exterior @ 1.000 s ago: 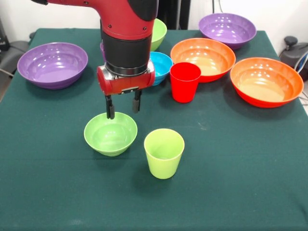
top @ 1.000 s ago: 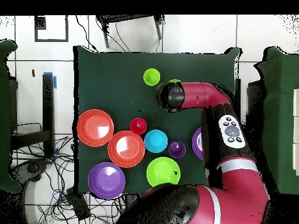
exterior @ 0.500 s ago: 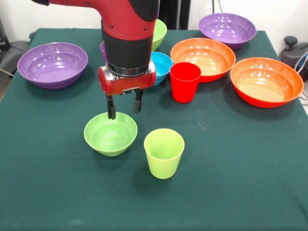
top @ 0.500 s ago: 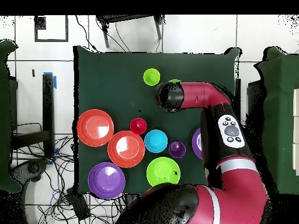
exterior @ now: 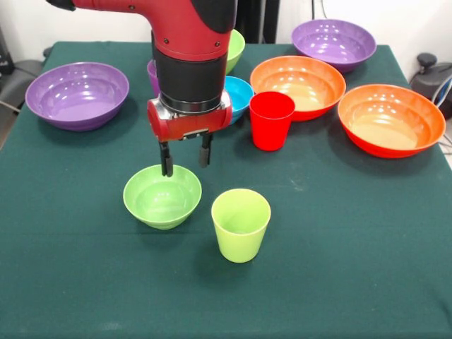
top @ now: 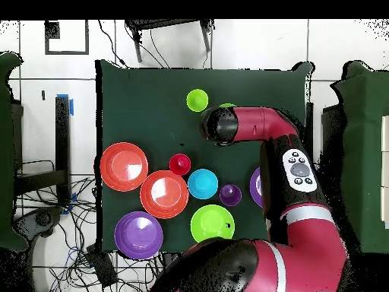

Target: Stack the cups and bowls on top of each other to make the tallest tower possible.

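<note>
gripper (exterior: 185,163): hanging right over the far rim of the small lime-green bowl (exterior: 162,196), jaws spread wide, nothing in them. Looks lined up to pinch that rim, I'd guess.
lime-green cup (exterior: 240,224): upright, just beside the small lime-green bowl, probably the tower base.
red cup (exterior: 271,120): upright, beyond the lime-green cup, touching nothing.
small blue bowl (exterior: 236,96): behind the arm, next to the red cup.
tower: not started, everything sits loose on the table (exterior: 339,240).
writing: no labels or brands I can read anywhere.

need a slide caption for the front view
Open gripper hovers over the small green bowl's far rim, with the green cup upright beside it.
</note>
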`<state>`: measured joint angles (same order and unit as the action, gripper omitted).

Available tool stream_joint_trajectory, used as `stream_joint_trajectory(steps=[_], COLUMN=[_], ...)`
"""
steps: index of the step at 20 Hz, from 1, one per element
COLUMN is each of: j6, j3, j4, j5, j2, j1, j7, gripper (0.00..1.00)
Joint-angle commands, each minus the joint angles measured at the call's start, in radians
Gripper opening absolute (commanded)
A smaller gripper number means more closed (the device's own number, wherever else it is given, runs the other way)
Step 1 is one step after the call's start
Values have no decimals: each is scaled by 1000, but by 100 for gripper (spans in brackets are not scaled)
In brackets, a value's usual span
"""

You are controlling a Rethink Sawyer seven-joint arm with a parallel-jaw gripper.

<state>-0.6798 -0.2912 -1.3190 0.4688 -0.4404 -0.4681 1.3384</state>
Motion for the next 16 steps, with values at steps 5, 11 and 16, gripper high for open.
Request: stream_joint_trajectory(steps=[5, 11, 16], j6=[21, 63, 66], j3=[-103, -109, -93], j4=[60, 32, 40], j5=[42, 62, 76], j2=[101, 98, 101], j1=[32, 13, 10], j7=[-88, -92, -93], gripper=[100, 100, 0])
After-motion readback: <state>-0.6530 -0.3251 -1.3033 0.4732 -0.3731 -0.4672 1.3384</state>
